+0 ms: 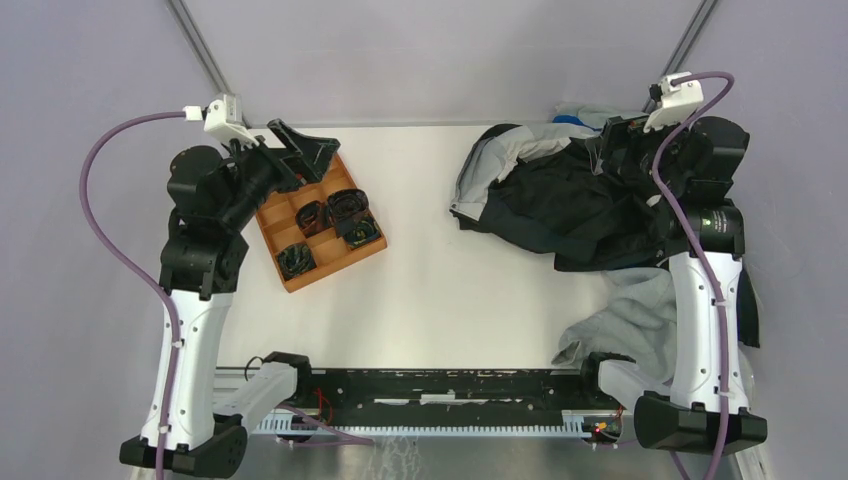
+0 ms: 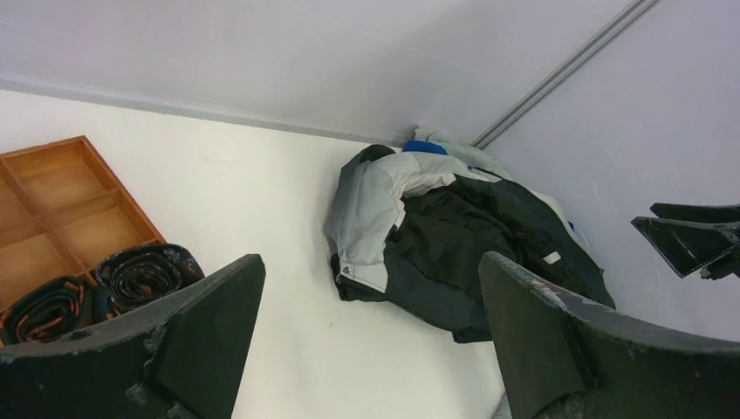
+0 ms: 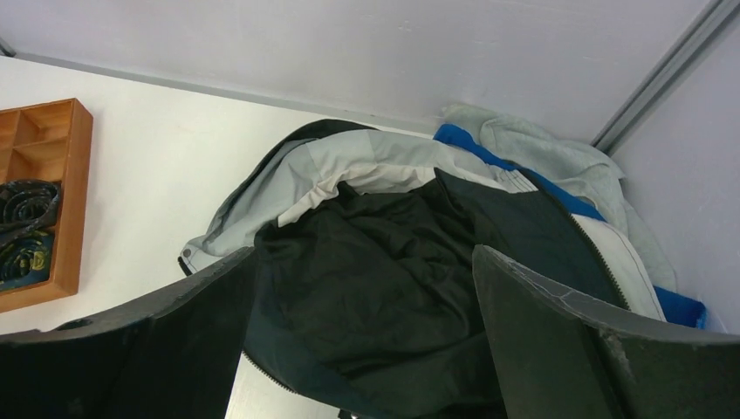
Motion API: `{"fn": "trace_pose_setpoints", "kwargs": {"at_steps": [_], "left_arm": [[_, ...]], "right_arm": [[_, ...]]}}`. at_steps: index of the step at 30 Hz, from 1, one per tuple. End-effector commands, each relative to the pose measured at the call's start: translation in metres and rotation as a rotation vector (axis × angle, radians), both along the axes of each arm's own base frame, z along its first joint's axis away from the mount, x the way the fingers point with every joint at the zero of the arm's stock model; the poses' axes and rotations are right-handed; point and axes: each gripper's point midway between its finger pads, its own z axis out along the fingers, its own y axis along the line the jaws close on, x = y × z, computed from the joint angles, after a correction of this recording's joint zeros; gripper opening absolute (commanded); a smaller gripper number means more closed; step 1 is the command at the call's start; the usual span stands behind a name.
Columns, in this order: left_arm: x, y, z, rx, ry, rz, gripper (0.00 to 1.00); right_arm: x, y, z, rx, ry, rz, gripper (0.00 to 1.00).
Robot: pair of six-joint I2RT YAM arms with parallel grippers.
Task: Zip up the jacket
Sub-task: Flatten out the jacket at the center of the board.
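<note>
Right pincer (image 3: 364,257) is hanging with jaws wide apart, gripping nothing. The jacket (image 1: 560,205) is lying crumpled and open directly beneath it, dark lining facing up, pale collar towards its far left. Left pincer (image 2: 370,271) is likewise standing open and empty, with the tray (image 1: 335,268) at its near left. The jacket is lying well ahead of it, to its right. A blue garment (image 3: 462,140) is showing beyond the jacket.

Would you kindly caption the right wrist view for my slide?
Right arm's open jaws hover over the crumpled jacket; a wooden tray sits far left.
</note>
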Motion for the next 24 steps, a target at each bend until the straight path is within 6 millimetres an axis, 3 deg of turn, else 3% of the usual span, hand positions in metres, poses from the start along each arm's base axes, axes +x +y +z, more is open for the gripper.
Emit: {"fn": "trace_pose_setpoints", "kwargs": {"at_steps": [1,5,11,15,19,24], "left_arm": [[0.000,-0.002,-0.003,-0.062,0.034,-0.017,0.99],[0.000,-0.002,-0.008,-0.088,0.039,-0.016,0.99],[0.000,-0.005,-0.024,-0.135,0.069,-0.025,0.99],[0.001,-0.007,-0.040,-0.178,0.102,-0.031,1.00],[0.002,-0.010,-0.058,-0.233,0.138,-0.032,1.00],[0.006,-0.013,-0.080,-0.313,0.180,-0.027,0.99]], "right_arm": [[-0.002,-0.008,0.013,0.010,-0.021,-0.078,0.98],[-0.003,0.005,0.010,-0.034,-0.054,0.010,0.98],[-0.029,0.065,-0.006,-0.211,-0.197,0.446,0.98],[-0.043,0.086,-0.044,-0.363,-0.183,0.672,0.98],[-0.034,0.083,-0.086,-0.534,-0.095,0.737,0.98],[-0.029,0.093,-0.123,-0.702,-0.002,0.827,0.98]]}}
